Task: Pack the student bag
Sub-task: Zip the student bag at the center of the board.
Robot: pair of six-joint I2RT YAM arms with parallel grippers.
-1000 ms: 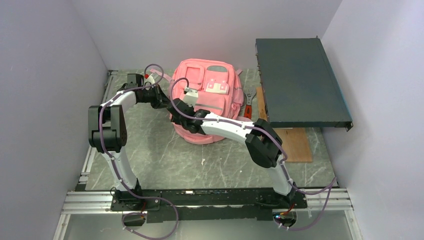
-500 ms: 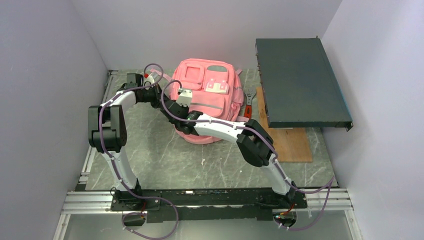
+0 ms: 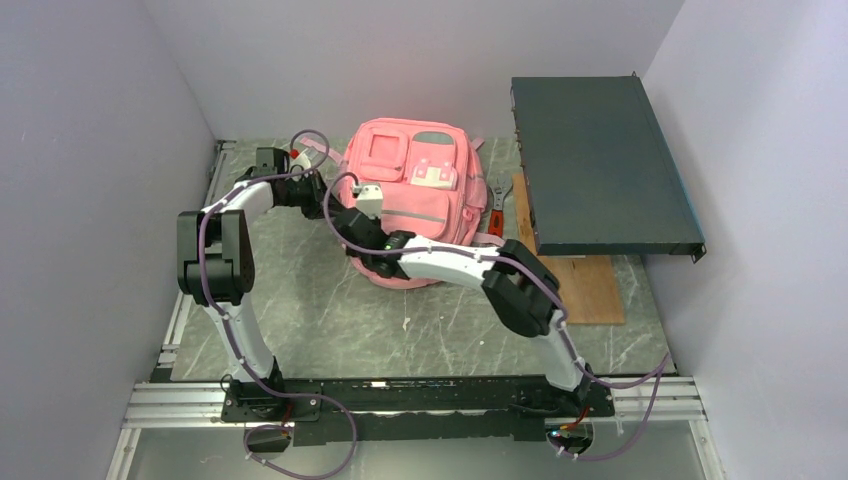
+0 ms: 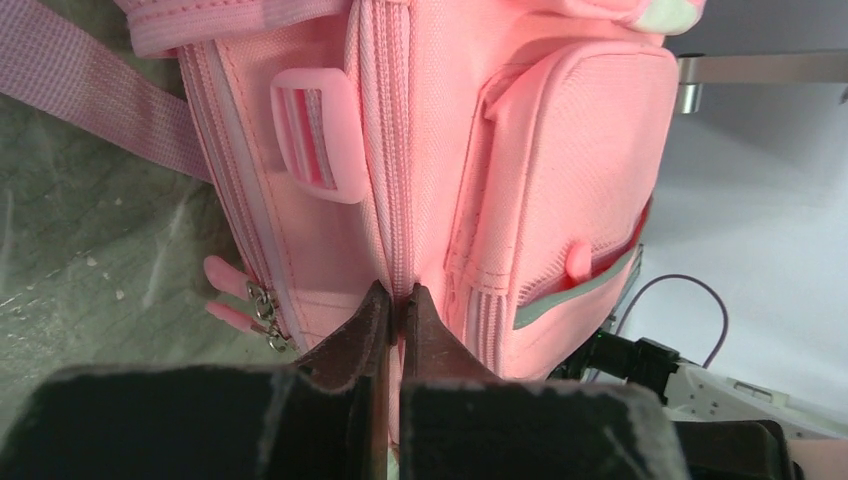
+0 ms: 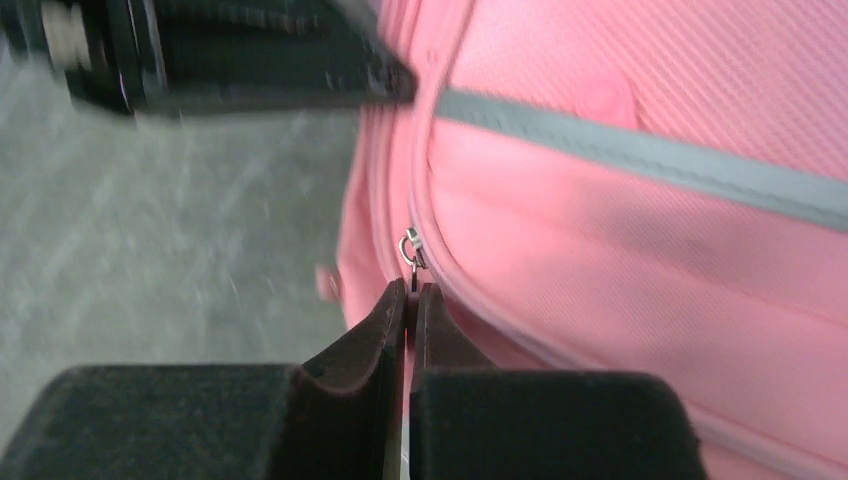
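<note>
The bag (image 3: 410,190) lies front-up at the rear centre of the tabletop (image 3: 300,300). It likely handles soft and limp: grip seams or zip pulls, not panels. Left fingers (image 4: 368,322) are closed, pinching the side seam (image 4: 392,200). Right fingers (image 5: 383,322) are closed just below a zip slider (image 5: 410,247); hold on its pull unconfirmed.

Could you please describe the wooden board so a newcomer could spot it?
Find the big dark case on the table's right. The board lies flat, partly covered by its near edge. It alone is brown wood; the bag to its left is pink.
</note>
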